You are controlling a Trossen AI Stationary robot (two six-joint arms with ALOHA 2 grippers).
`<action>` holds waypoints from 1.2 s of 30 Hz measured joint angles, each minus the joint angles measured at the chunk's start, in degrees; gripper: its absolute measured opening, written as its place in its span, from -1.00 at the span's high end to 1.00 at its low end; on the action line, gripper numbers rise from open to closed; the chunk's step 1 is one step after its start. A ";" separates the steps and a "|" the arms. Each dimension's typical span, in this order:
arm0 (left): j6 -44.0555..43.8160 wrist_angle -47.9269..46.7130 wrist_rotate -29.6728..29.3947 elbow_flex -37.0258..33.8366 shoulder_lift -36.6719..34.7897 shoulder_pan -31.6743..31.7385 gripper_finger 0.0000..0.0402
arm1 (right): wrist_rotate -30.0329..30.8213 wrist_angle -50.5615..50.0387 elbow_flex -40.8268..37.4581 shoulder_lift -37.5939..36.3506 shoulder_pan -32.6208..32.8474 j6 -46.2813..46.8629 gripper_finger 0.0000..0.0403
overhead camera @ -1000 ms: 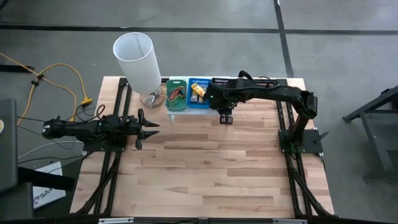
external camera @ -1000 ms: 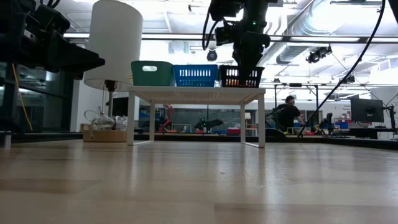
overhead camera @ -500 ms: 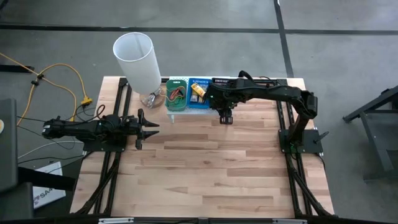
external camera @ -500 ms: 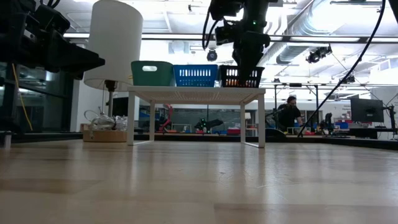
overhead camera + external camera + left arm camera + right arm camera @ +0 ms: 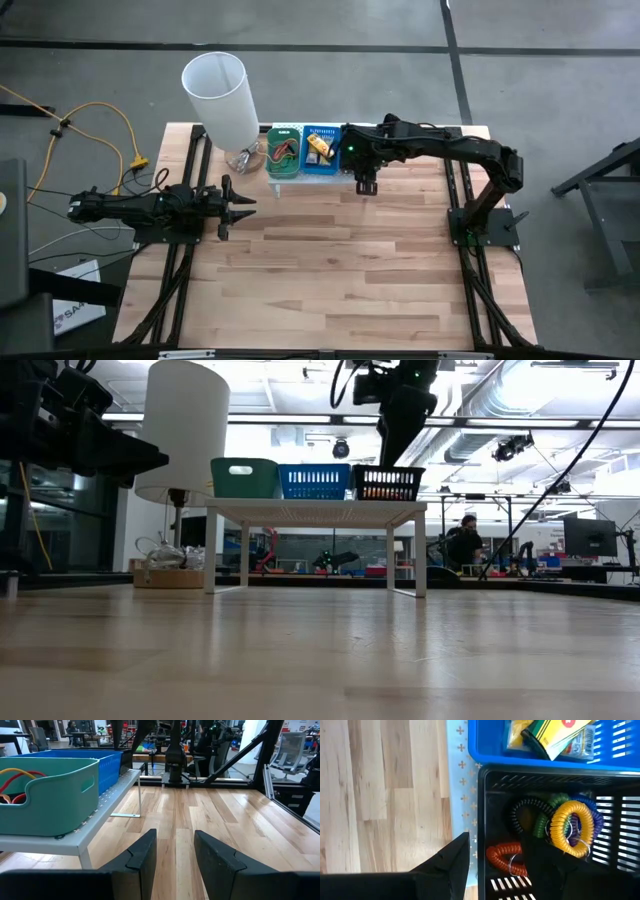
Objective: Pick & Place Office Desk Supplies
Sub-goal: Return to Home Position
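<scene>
On the white perforated shelf [image 5: 315, 510] at the table's far edge stand a green tray [image 5: 244, 478], a blue tray [image 5: 314, 481] and a black tray [image 5: 388, 483]. The black tray [image 5: 485, 810] holds coiled rings: an orange-red one [image 5: 507, 860], a yellow one [image 5: 572, 827], plus black, green and purple ones. The blue tray [image 5: 490, 745] holds yellow boxes [image 5: 555, 732]. My right gripper [image 5: 512, 852] hangs open above the black tray, pointing steeply down, with nothing between its fingers. My left gripper [image 5: 175, 855] rests open at the table's left, pointing level.
A white cylindrical lamp [image 5: 220, 95] stands at the far left corner beside the shelf. The green tray [image 5: 55, 795] holds red and yellow cables [image 5: 15, 775]. Bare wooden tabletop [image 5: 340, 270] stretches from the shelf to the near edge. People show in the room beyond the table.
My right gripper has risen from the black tray's rim to just above it. The trays and the shelf stand as before.
</scene>
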 joint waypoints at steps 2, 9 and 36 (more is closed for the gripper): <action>0.00 0.00 0.00 -0.02 0.00 0.00 0.37 | 0.01 0.08 0.00 -0.09 0.01 0.00 0.18; 0.00 0.00 0.01 -0.01 0.00 0.00 0.37 | -0.20 0.83 0.00 -0.09 0.03 -0.04 0.18; 0.00 0.00 0.00 -0.02 0.00 0.00 0.37 | -9.03 1.05 0.00 -3.92 7.27 5.19 0.18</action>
